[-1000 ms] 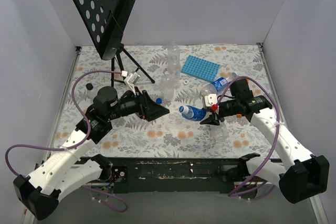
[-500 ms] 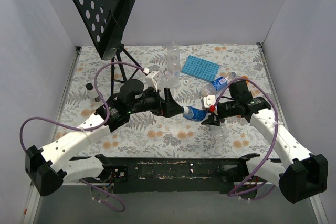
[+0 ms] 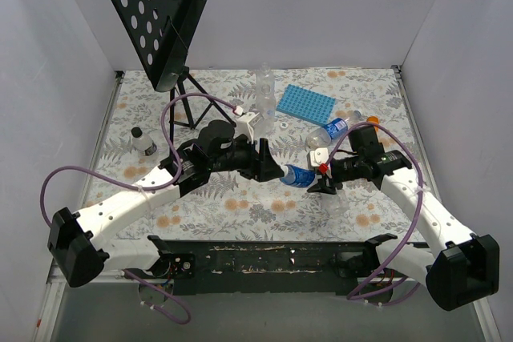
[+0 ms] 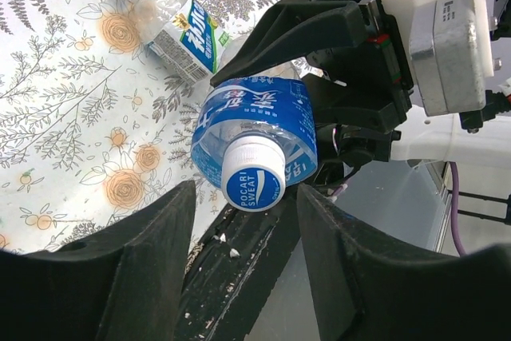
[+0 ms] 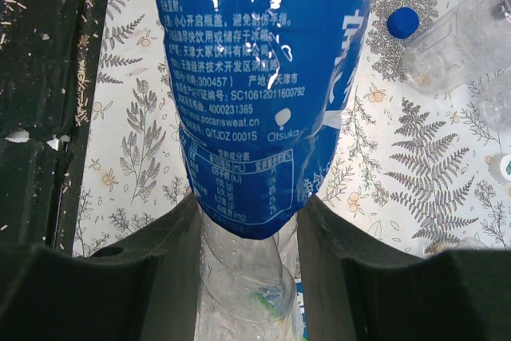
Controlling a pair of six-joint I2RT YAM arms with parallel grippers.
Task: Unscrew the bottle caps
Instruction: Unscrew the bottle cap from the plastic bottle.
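Your right gripper (image 5: 247,207) was clamped on the blue-labelled bottle (image 3: 298,174), its neck pointing straight at your left gripper (image 3: 269,168), whose spread fingers (image 4: 152,273) flanked the white cap (image 4: 253,184) without touching.

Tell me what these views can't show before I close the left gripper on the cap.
- Top view: the cap shows at the left gripper's fingertips, but any contact between them is unreadable.
- Left wrist: the cap sits between open fingers, but whether they reach alongside it is unclear.
- Right wrist: the bottle, held by the right gripper, runs past the top edge, so no cap shows.
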